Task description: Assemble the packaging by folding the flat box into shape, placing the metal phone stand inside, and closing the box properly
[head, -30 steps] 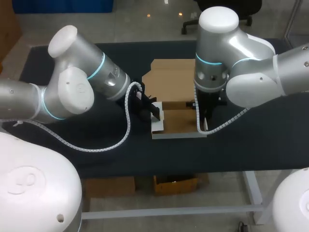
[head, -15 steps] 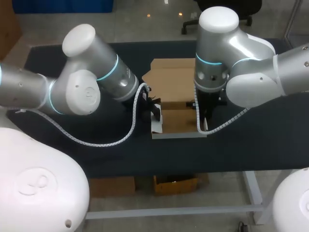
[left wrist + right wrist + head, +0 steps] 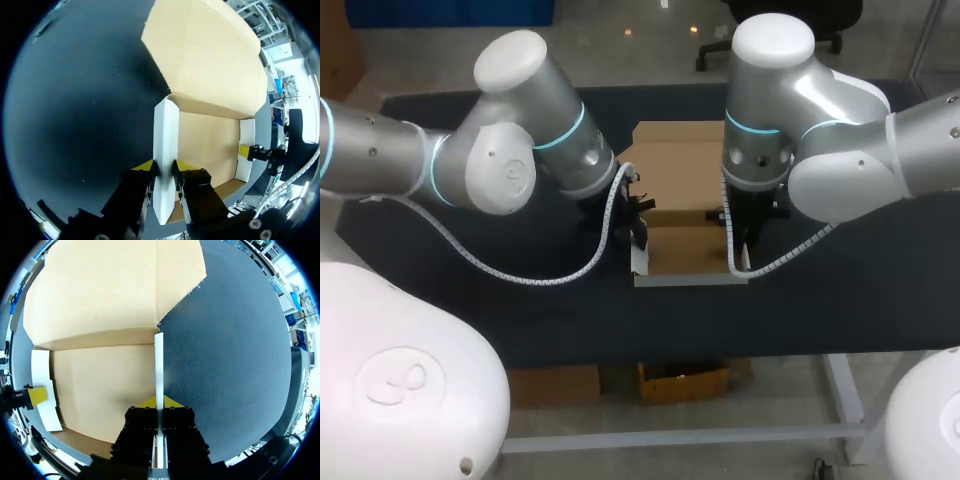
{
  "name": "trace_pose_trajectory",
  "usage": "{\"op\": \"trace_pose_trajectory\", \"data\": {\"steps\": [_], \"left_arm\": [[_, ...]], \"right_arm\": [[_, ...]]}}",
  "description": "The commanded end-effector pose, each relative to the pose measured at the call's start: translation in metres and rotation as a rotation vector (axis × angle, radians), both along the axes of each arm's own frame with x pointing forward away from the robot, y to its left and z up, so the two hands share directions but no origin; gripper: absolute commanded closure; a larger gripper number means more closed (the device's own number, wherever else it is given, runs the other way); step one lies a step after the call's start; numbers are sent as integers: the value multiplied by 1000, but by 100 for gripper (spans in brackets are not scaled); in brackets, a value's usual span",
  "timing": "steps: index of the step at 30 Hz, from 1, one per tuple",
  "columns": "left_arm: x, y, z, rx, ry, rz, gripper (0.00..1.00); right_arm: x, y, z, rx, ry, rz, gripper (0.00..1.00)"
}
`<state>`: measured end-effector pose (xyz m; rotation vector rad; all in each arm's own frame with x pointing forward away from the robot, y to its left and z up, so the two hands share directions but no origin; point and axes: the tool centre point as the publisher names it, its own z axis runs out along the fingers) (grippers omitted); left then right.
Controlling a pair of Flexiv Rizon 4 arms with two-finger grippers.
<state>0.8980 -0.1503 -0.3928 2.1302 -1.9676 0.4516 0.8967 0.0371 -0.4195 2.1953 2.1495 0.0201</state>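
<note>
A flat brown cardboard box (image 3: 682, 190) lies in the middle of the dark table, lid panel (image 3: 210, 55) at the far side and base panel (image 3: 207, 145) at the near side. My left gripper (image 3: 164, 166) is shut on the white left side flap (image 3: 166, 130), which stands upright between its yellow tips. My right gripper (image 3: 158, 403) is shut on the thin right side flap (image 3: 158, 365), also upright. In the head view the left gripper (image 3: 640, 235) and the right gripper (image 3: 745, 245) flank the base panel (image 3: 688, 250). No phone stand shows.
The dark table (image 3: 840, 290) stretches bare to both sides of the box. A white front strip (image 3: 690, 281) of the box lies near the table's front edge. Both arms' cables hang close above the box sides.
My left arm has swung in toward the box and its fingers have narrowed onto the left flap, which now stands more upright. The right arm has not moved.
</note>
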Motion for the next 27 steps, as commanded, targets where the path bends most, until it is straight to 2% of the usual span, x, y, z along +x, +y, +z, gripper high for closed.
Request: {"op": "trace_pose_trajectory", "data": {"steps": [1,7,14,24,27], "left_arm": [[8,-7,-2,197,41,14,77],[8,-8,-5,251,41,39,79],[6,-5,-9,268,31,61,80],[4,-2,-13,314,20,90,87],[4,-1,-13,325,18,94,86]], "right_arm": [[1,1,-1,-1,1,0,100],[1,1,-1,-1,1,0,100],[1,1,-1,-1,1,0,100],[1,1,-1,-1,1,0,100],[1,1,-1,-1,1,0,100]]}}
